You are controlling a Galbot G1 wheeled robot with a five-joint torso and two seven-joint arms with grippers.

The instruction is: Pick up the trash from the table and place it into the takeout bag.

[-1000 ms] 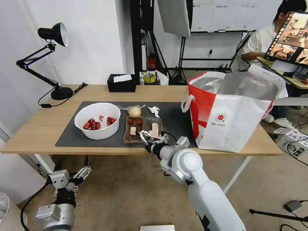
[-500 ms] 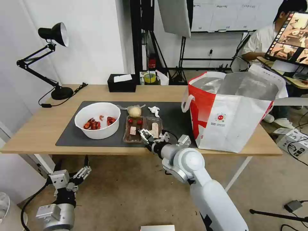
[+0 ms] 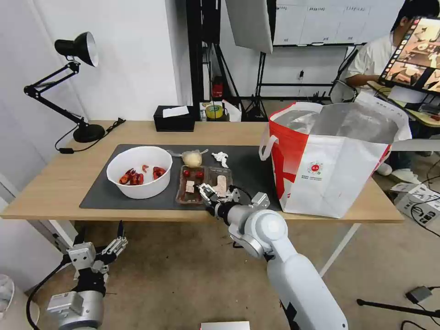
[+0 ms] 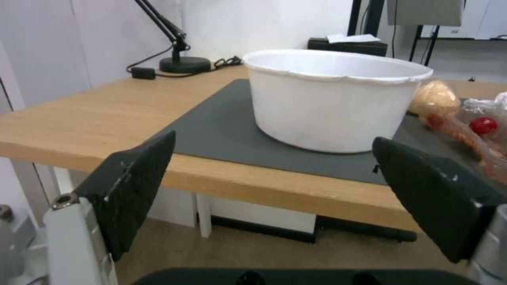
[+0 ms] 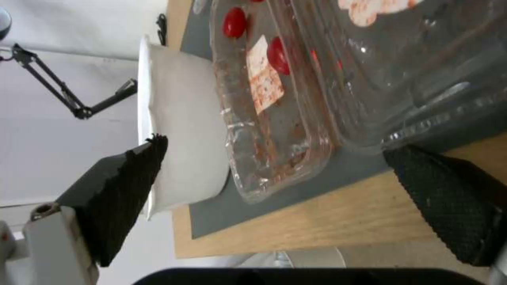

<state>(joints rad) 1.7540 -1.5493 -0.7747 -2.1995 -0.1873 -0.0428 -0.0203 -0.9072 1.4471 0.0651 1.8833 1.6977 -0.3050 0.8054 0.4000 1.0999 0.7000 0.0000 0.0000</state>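
Between right gripper (image 3: pixel 210 192) fingers (image 5: pixel 124 190), clamshell tray (image 5: pixel 296 118) edge

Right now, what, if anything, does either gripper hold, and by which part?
Nothing is held. The right gripper is open at the clamshell tray's near edge; the left gripper is open in front of the table.

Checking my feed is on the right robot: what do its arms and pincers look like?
Both arms are glossy white shells with silver-grey wrist joints and black cables. The right pincer and left pincer have silver-white frames carrying black textured pads.
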